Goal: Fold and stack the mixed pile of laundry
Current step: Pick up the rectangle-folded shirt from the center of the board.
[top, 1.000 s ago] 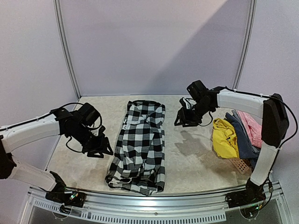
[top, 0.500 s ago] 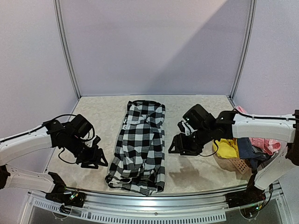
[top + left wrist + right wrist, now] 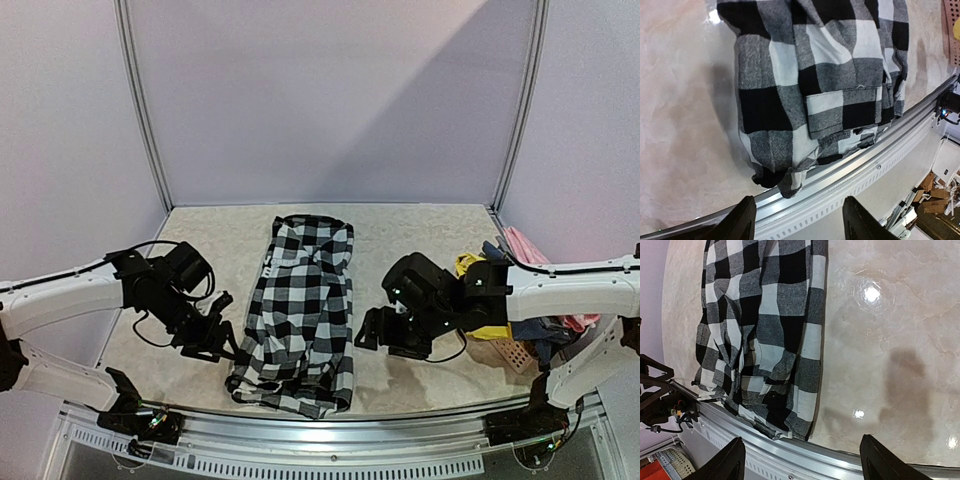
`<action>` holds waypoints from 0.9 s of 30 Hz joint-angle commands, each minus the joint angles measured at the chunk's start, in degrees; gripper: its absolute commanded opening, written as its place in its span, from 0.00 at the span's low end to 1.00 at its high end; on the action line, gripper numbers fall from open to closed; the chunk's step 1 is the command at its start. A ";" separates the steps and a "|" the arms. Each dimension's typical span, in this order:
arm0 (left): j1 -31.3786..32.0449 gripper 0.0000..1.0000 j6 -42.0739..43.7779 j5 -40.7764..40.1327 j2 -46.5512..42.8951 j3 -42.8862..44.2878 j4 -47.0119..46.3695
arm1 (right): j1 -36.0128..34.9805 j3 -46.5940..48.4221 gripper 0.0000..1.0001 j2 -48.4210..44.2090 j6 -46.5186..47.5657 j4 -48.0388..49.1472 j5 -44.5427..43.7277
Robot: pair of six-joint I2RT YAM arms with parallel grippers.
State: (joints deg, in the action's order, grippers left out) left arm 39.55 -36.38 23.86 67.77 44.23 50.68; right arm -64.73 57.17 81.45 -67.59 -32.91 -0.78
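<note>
The black-and-white checked shirt [image 3: 300,310] lies lengthwise in the middle of the table, folded into a long strip. Its near hem reaches the front rail. My left gripper [image 3: 222,332] hovers low just left of the shirt's near corner, open and empty. In the left wrist view that gripper [image 3: 799,200] has the shirt's hem [image 3: 810,75] ahead of its fingers. My right gripper [image 3: 375,335] is open and empty beside the shirt's right edge. The right wrist view shows this gripper [image 3: 801,439] above the shirt's [image 3: 765,325] near right corner. At the right lie yellow [image 3: 466,264], pink [image 3: 522,246] and blue-grey [image 3: 535,330] garments, partly hidden by the right arm.
A salmon perforated basket [image 3: 505,352] sits under the pile at the right edge. The metal front rail [image 3: 330,425] runs right below the shirt's hem. White walls close off the back and both sides.
The right arm swung from the back right down to the shirt's near right side, its jaws widening. The left gripper moved toward the shirt's near left corner, opening a little.
</note>
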 commanded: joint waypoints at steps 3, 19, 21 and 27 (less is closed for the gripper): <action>5.09 0.60 0.86 -5.08 4.93 2.35 -1.22 | -0.40 -4.42 0.81 -1.55 3.01 3.28 -2.13; 12.72 0.57 -2.52 -9.70 14.43 -0.28 -7.75 | -1.14 -12.13 0.81 -0.35 3.87 13.99 6.84; 13.39 0.50 -3.11 -9.60 15.81 -1.46 -10.41 | -1.28 -12.62 0.80 0.21 3.88 15.07 7.26; 14.87 0.15 -6.51 -9.28 15.55 -4.54 -17.20 | -2.12 -13.40 0.79 1.42 4.00 15.71 7.95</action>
State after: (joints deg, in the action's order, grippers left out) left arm 52.58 -40.38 14.83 84.12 41.28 39.68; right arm -65.76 45.23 81.87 -64.12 -18.81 6.35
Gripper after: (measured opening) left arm 0.216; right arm 0.792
